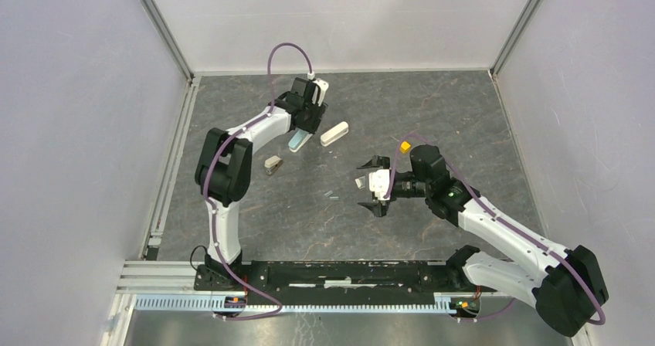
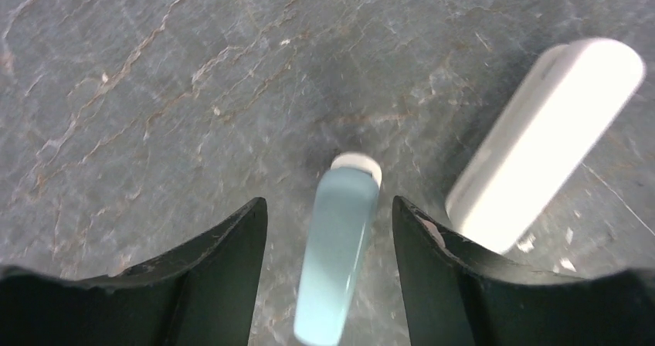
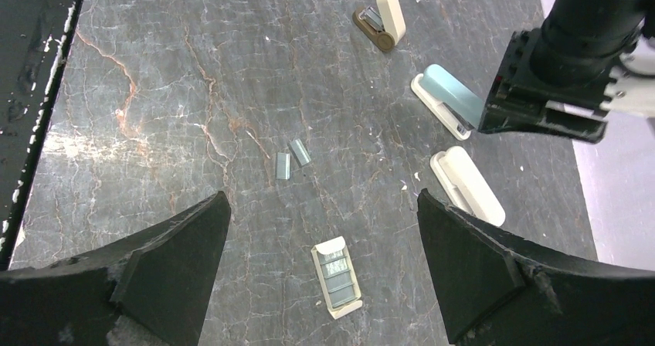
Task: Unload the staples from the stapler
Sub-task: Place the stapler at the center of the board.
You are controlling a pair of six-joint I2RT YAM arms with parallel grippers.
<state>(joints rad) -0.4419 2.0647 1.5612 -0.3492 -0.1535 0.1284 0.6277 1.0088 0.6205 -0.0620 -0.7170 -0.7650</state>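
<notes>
Two short silvery staples strips point(image 3: 283, 165) lie side by side on the dark stone table point(image 1: 432, 106), also seen from above as the staples point(image 1: 332, 196). A teal stapler point(image 2: 340, 253) lies flat between the fingers of my left gripper point(image 2: 328, 207), which is open with a gap on each side of it. From above, the left gripper point(image 1: 309, 113) hangs over the far end of the teal stapler point(image 1: 297, 139). My right gripper point(image 3: 324, 195) is wide open and holds nothing. It hovers at mid-table over a small open staple box point(image 3: 337, 276).
A white stapler point(image 2: 541, 145) lies just right of the teal one, close to the left gripper's right finger. A small beige and brown stapler point(image 1: 273, 164) sits nearer the left arm. A yellow cube point(image 1: 404, 146) lies beside the right wrist. Walls enclose the table.
</notes>
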